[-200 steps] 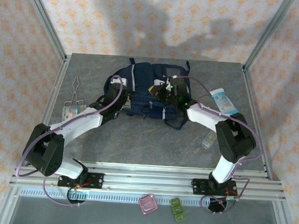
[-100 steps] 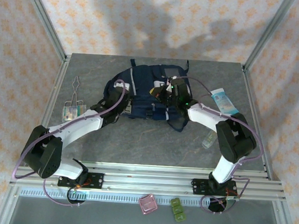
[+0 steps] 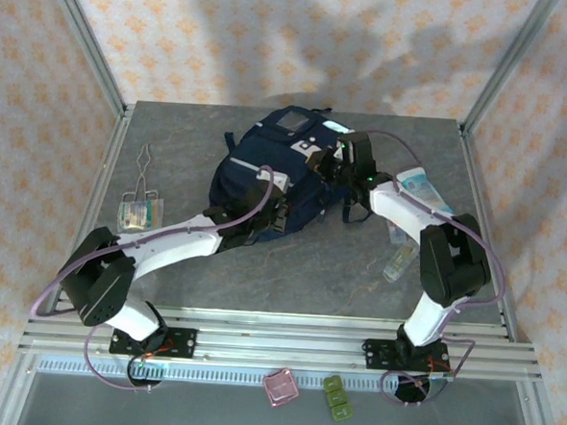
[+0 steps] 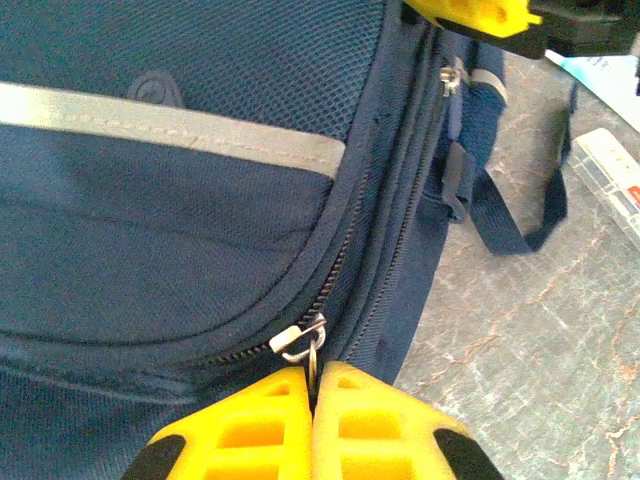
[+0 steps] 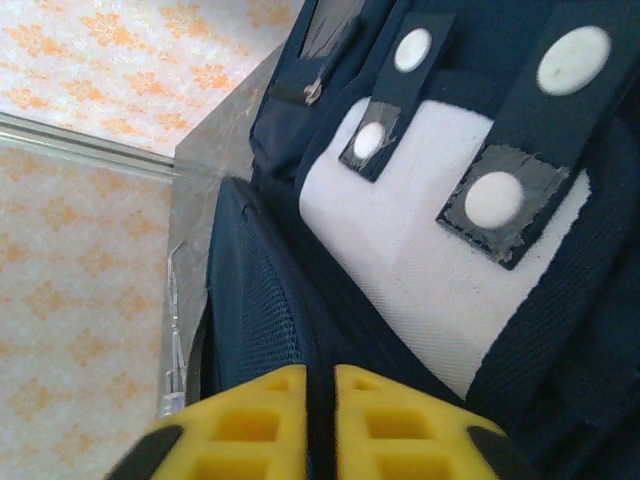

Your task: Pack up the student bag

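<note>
The student bag (image 3: 257, 172), navy with grey stripes and white patches, lies flat at the middle of the table's far half. My left gripper (image 3: 282, 207) is at the bag's near side. In the left wrist view the left gripper (image 4: 312, 385) is shut on the ring of a metal zipper pull (image 4: 299, 339) on a curved pocket zip. My right gripper (image 3: 329, 163) is at the bag's upper right side. Seen from the right wrist, the right gripper (image 5: 320, 385) has its jaws a narrow slit apart with a fold of the student bag (image 5: 262, 290) between them, beside a white patch (image 5: 420, 240).
Metal tweezers (image 3: 144, 161) and a small packet (image 3: 139, 211) lie at the left. A white-and-blue tube (image 3: 422, 188) and a clear bottle (image 3: 396, 264) lie at the right. A bag strap (image 4: 520, 215) trails on the grey table (image 3: 309, 262).
The bag has been turned counterclockwise on the table, its top toward the far side. The left gripper slid right along the bag. The right gripper moved farther away and its jaws parted slightly.
</note>
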Motion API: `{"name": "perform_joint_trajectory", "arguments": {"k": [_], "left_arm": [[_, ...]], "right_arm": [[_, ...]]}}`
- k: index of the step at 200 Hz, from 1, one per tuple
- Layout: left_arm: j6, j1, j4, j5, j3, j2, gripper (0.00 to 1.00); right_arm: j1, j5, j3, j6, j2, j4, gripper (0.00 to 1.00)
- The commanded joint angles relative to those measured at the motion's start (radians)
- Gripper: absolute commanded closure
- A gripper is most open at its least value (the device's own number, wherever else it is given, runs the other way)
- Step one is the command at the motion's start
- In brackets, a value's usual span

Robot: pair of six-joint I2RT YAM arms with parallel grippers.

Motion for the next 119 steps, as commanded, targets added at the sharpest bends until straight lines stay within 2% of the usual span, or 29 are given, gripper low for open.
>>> {"name": "perform_joint_trajectory", "arguments": {"k": [1, 17, 25, 69, 119], "left_arm": [[-0.011, -0.012, -0.001, 0.015, 0.027, 0.022, 1.00], [-0.016, -0.012, -0.001, 0.013, 0.025, 0.016, 1.00], [-0.021, -0.011, 0.001, 0.009, 0.020, 0.011, 1.00], [-0.036, -0.012, 0.016, 0.007, 0.004, -0.010, 1.00], [-0.041, -0.013, 0.033, 0.006, -0.007, -0.030, 1.00]], "right_arm": [[-0.005, 0.043, 0.016, -0.031, -0.087, -0.002, 0.67], [-0.005, 0.071, -0.051, -0.028, -0.168, -0.023, 0.46], [-0.005, 0.073, -0.084, -0.023, -0.208, -0.028, 0.41], [0.011, -0.032, -0.209, 0.078, -0.288, 0.008, 0.41], [0.062, -0.042, -0.241, 0.144, -0.230, 0.045, 0.44]]}}
